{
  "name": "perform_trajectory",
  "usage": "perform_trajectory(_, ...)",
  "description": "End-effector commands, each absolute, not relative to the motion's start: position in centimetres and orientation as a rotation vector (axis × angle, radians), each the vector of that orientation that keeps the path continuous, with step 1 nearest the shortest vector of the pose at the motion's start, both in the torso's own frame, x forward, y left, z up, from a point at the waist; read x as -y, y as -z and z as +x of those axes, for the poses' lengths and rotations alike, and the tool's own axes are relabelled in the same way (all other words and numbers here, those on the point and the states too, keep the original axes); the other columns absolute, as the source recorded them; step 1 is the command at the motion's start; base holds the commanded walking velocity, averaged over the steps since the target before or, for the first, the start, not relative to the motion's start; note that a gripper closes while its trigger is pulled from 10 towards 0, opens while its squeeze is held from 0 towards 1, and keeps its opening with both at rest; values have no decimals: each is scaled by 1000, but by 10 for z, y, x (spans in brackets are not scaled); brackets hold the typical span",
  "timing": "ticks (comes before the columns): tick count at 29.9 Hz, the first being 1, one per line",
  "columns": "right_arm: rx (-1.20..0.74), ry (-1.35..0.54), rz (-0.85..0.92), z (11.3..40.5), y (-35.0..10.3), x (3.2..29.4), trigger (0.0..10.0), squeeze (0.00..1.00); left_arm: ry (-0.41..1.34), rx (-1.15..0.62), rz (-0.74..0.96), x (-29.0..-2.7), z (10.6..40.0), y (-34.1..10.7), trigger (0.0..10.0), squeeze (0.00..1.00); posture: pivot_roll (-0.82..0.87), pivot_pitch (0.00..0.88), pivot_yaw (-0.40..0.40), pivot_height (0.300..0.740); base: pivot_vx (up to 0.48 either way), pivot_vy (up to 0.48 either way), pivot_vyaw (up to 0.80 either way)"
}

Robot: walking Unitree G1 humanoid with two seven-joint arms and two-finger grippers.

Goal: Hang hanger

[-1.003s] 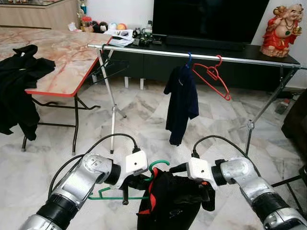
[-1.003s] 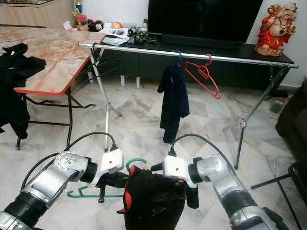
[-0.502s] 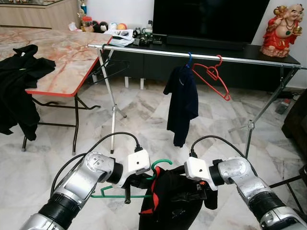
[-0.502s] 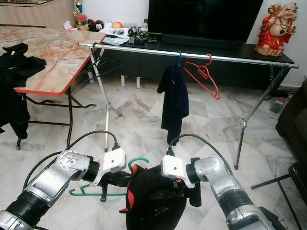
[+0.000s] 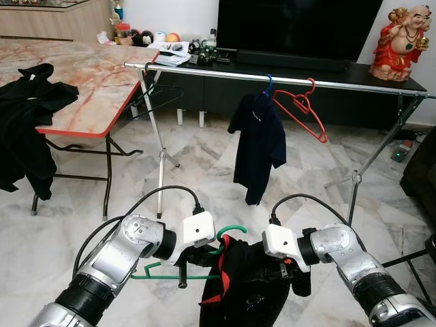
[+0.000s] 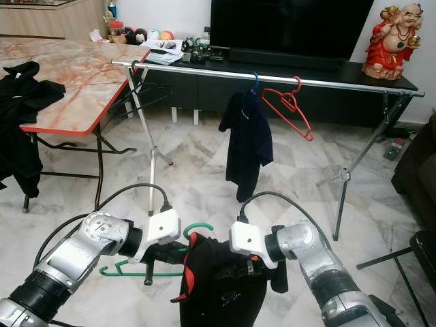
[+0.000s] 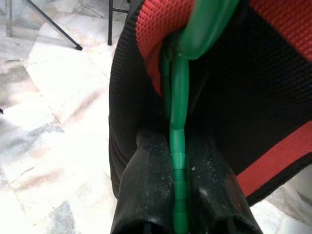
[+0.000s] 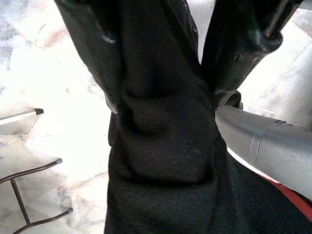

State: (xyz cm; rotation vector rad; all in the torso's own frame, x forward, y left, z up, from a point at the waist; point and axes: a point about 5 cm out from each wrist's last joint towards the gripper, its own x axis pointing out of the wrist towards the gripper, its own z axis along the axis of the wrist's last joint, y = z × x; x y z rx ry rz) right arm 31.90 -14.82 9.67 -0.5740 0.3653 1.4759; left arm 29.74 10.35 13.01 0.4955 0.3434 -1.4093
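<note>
Far left: black clothing (image 5: 26,129) draped over the edge of a marble-top table (image 5: 88,78); its lower part hangs off the side, cut by the frame edge.

Left gripper (image 7: 178,185) low in front of the robot, both fingers pressed tight on the stem of a green hanger (image 5: 178,275). Wrist view: the green bar runs between the two black fingers (image 7: 146,195), no gap either side. The hanger's hook (image 5: 231,232) curves up above the garment; one shoulder bar sticks out to the left, the other is hidden inside the cloth.

Black garment with red trim (image 5: 248,293) hangs on that hanger between the two grippers; its lower end is cut off by the frame.

Right gripper (image 8: 163,105) just right of the hanger, fingers clamped on a bunched fold of the black fabric. From the head views its fingertips are buried in cloth and hard to make out.

Beyond, well apart from the grippers: a metal clothes rail (image 5: 272,76) on folding legs. An empty black hanger (image 5: 155,95) near its left end, a dark navy shirt (image 5: 259,146) on a blue hook mid-rail, a red hanger (image 5: 301,109) just right of it. Right end of the rail stops just inside the frame.

Behind the rail: a dark TV (image 5: 300,30) and a red-and-gold figurine (image 5: 402,42).
</note>
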Motion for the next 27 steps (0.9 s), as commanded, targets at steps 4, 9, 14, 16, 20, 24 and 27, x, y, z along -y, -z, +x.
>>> perform_trajectory(4,-387,-1496,-570,319,-97,149,0,0,1418,-272,537,-96,301,-147,10000,0,24,39,-68,740,0,0,0)
perform_trajectory(9,-404,-1506,-565,318,-96,150,0,0,1417,-269,538,-96,301,-148,10000,0,23,39,-67,740,0,0,0)
perform_trajectory(14,-421,-1512,-559,317,-94,151,0,0,1408,-253,545,-96,304,-152,10000,0,24,39,-68,740,0,0,0)
perform_trajectory(16,-425,-1516,-554,316,-94,152,0,0,1407,-250,546,-96,304,-152,10000,0,24,37,-69,740,0,0,0)
perform_trajectory(20,-435,-1529,-549,314,-93,152,0,0,1401,-243,546,-96,305,-154,10000,0,24,35,-69,740,0,0,0)
perform_trajectory(24,-432,-1533,-523,313,-93,153,0,0,1405,-241,546,-95,305,-155,10000,0,21,36,-68,740,0,0,0)
perform_trajectory(27,-432,-1539,-500,312,-93,154,0,0,1408,-247,548,-95,304,-153,10000,0,22,35,-68,740,0,0,0)
